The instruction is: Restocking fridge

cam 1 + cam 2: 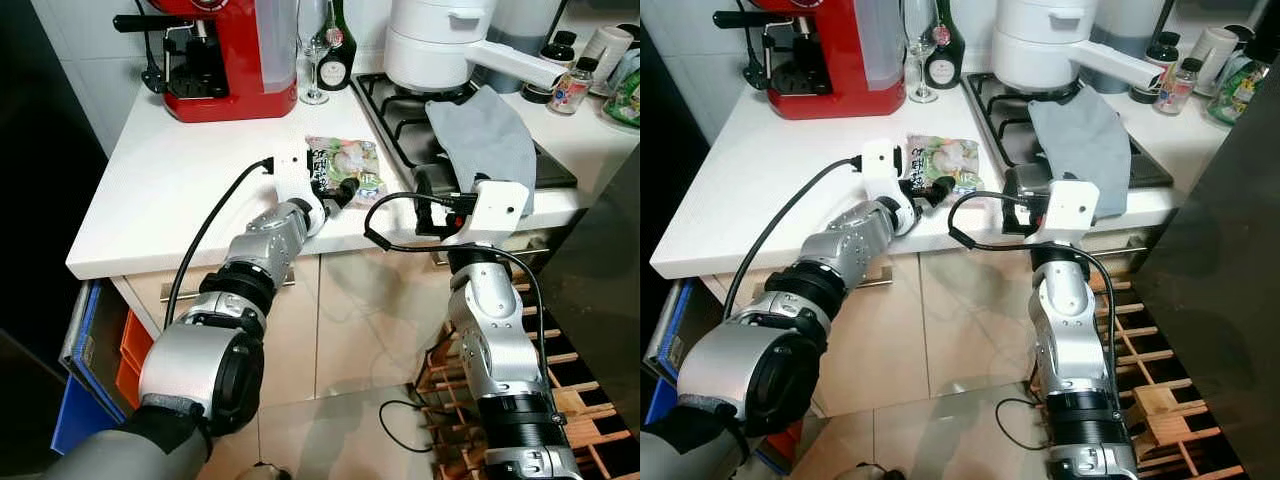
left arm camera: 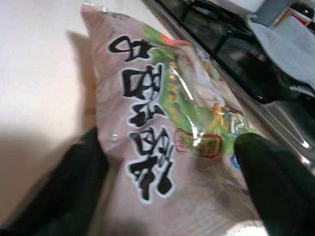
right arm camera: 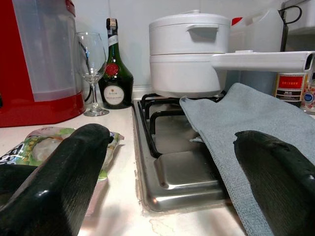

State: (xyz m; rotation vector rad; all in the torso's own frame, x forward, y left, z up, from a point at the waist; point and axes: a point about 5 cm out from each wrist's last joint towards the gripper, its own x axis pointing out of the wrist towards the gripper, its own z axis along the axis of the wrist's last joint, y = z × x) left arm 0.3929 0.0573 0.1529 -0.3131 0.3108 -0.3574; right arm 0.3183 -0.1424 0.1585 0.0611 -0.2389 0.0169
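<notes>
Left hand point(image 1: 335, 192) is at the near end of the food packet point(image 1: 347, 167), fingers spread w/ the packet's near edge between them; left wrist view shows one finger point(image 2: 74, 182) on each side of the film, not yet pinched. Packet lies flat on the white counter point(image 1: 170, 190), just left of the stove point(image 1: 400, 110) and near the counter's front edge.

Right hand point(image 1: 437, 197) sits at the front edge by the stove, fingers spread wide, holding nothing; grey cloth point(image 1: 482, 140) drapes just beside it.

Risks, as I judge them:
- Film looks slick and slack. A grip on the thin edge only could slip or let the packet fold and swing once lifted.
- Pushing fwd instead of closing would slide the packet toward the stove rim.
- Packet is close to the front edge, so a fumble drops it to the floor.
- Right hand's cable point(image 1: 400, 215) loops near the left hand; could snag if arms cross.
- Wine glass point(image 1: 313, 60) and bottle point(image 1: 337, 45) stand at the far side; a high swing might clip them.
</notes>
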